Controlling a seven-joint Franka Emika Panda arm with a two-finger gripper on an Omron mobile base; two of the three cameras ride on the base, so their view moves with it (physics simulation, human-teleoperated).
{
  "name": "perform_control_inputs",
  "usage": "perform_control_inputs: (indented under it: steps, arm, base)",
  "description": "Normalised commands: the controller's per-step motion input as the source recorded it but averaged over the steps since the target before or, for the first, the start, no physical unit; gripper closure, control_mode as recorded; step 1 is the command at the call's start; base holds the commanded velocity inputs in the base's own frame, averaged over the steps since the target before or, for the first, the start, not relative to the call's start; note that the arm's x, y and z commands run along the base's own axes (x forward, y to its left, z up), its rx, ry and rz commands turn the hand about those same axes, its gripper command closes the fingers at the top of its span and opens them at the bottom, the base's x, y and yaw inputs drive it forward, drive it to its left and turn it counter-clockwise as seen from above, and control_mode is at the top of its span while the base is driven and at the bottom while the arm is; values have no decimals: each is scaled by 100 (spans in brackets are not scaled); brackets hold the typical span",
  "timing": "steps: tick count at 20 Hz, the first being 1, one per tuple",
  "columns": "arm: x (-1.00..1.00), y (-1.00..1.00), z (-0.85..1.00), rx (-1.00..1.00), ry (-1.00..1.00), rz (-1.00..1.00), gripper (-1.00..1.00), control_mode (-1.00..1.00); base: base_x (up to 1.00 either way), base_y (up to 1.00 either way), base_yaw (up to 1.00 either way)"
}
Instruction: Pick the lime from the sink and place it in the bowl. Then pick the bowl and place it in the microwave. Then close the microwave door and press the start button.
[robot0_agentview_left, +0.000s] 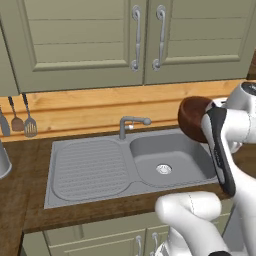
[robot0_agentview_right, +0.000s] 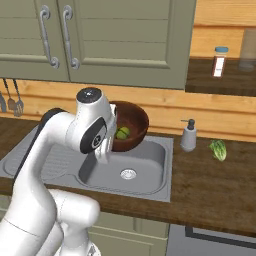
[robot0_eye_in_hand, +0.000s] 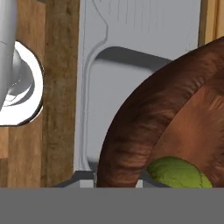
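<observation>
- Cabinets (robot0_agentview_left: 90, 40) close off the wall above the counter (robot0_agentview_right: 210, 190).
- Sink (robot0_agentview_left: 165, 160) basin lies open below.
- Bowl (robot0_agentview_right: 131, 127) hangs tilted above the basin, gripper (robot0_agentview_right: 109, 150) clamped narrowly at its rim.
- Lime (robot0_agentview_right: 122, 133) sits inside the bowl.

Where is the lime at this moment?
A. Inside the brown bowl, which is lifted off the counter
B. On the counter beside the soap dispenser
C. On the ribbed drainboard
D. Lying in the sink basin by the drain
A: the lime sits inside the bowl, which hangs tilted above the sink basin, raised by the arm.
</observation>
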Motion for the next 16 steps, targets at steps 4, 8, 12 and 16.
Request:
perform_control_inputs:
  steps: [4, 8, 12, 16]
  arm:
    - [-34, 53, 30, -8, 0, 6, 100, -100]
    - [-25, 34, 22, -7, 0, 5, 100, -100]
    - [-31, 8, 15, -5, 0, 1, 100, -100]
    - [-14, 0, 4, -1, 0, 0, 100, 100]
  base:
    - [0, 0, 0]
    - [0, 0, 0]
    - [0, 0, 0]
    - [-57, -21, 0]
